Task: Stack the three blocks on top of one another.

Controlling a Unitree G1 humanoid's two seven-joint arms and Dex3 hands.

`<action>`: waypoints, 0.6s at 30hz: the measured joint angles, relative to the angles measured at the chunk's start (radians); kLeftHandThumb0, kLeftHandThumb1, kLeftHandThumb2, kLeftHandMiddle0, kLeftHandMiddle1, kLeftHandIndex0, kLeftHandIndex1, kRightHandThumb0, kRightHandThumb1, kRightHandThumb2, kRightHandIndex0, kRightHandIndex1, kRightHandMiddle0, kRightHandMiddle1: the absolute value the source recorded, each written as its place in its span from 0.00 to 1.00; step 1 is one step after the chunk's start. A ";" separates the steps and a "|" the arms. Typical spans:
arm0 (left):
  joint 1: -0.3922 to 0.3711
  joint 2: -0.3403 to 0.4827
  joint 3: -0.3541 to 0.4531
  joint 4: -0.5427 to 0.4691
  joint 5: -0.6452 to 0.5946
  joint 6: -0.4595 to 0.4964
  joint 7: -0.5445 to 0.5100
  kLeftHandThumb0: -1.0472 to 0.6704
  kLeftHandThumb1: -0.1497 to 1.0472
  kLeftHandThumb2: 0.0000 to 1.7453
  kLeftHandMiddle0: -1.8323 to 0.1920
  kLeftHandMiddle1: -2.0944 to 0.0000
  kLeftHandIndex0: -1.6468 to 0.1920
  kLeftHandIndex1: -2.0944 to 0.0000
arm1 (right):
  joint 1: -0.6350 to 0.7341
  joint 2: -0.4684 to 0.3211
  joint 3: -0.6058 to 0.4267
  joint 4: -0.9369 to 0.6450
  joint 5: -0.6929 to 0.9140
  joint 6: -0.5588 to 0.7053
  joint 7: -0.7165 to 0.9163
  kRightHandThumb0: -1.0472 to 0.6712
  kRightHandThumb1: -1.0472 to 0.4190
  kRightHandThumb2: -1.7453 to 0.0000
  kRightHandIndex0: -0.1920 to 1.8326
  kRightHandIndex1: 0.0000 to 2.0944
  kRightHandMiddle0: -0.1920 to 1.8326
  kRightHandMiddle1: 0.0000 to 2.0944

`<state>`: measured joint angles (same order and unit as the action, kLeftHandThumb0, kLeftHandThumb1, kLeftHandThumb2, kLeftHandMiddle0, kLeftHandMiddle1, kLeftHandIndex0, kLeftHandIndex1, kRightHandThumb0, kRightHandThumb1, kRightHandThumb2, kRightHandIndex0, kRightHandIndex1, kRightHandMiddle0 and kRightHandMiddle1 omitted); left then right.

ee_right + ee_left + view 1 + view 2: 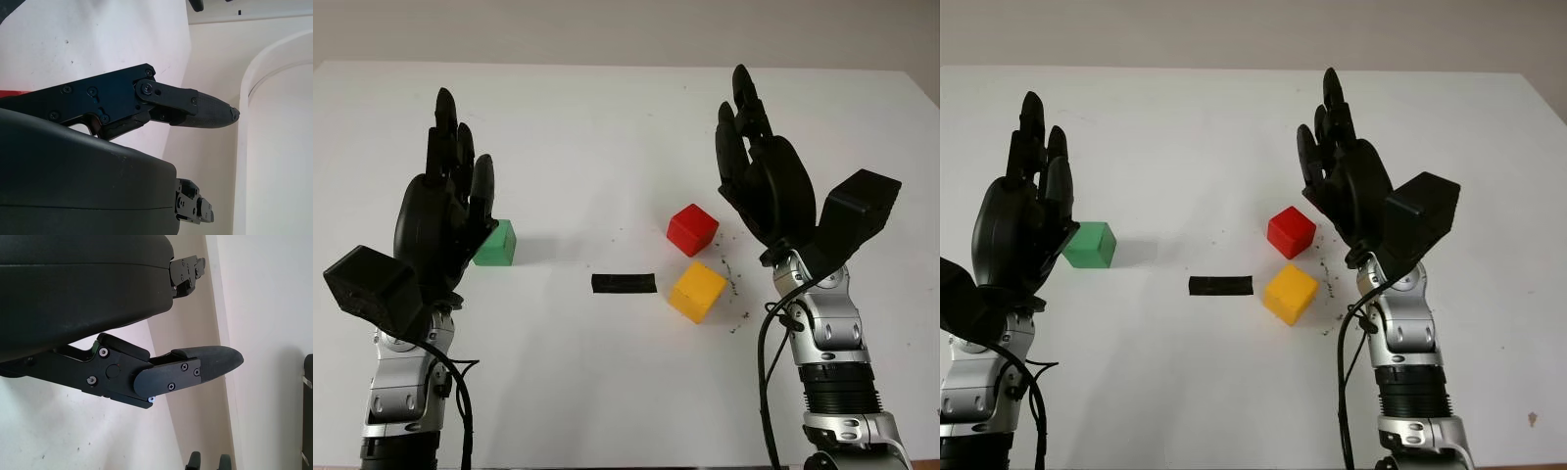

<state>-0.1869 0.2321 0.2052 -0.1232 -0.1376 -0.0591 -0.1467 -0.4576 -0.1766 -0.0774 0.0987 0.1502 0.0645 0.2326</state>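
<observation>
Your right hand (766, 171) is open and holds nothing, raised above the table (607, 127); the red block (692, 229) sits just beside it at about eight o'clock, and the yellow block (697, 291) lies a little nearer you, almost touching the red. Your left hand (445, 211) is open too, with the green block (496, 243) just beside it at four o'clock. A black strip (624, 283) lies between. No containers here, nothing stacked yet

You are getting bright, even light on the white table (607, 127) — the green block (496, 244) is casting a soft shadow to its right, and the wrist views are staying sharp on the near fingers (205, 363)
</observation>
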 measured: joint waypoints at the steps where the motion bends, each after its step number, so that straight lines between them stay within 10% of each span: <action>1: 0.000 0.001 0.000 0.000 0.001 0.005 0.000 0.21 1.00 0.35 1.00 0.99 1.00 1.00 | 0.001 0.000 0.000 -0.005 0.000 0.005 -0.003 0.21 0.00 0.66 0.00 0.00 0.00 0.00; 8: 0.000 -0.001 -0.003 -0.012 -0.001 0.065 0.008 0.20 1.00 0.34 1.00 0.99 1.00 1.00 | 0.012 -0.002 -0.001 -0.029 -0.006 0.021 -0.010 0.21 0.00 0.66 0.00 0.00 0.00 0.00; 18: -0.001 0.003 -0.003 -0.013 0.024 0.039 0.008 0.19 1.00 0.33 1.00 0.98 1.00 0.99 | -0.091 -0.174 -0.021 0.100 -0.036 -0.104 0.175 0.27 0.07 0.97 0.08 0.04 0.10 0.07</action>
<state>-0.1877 0.2354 0.2025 -0.1361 -0.1140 -0.0197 -0.1384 -0.5481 -0.3504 -0.0984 0.1990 0.1139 -0.0393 0.4073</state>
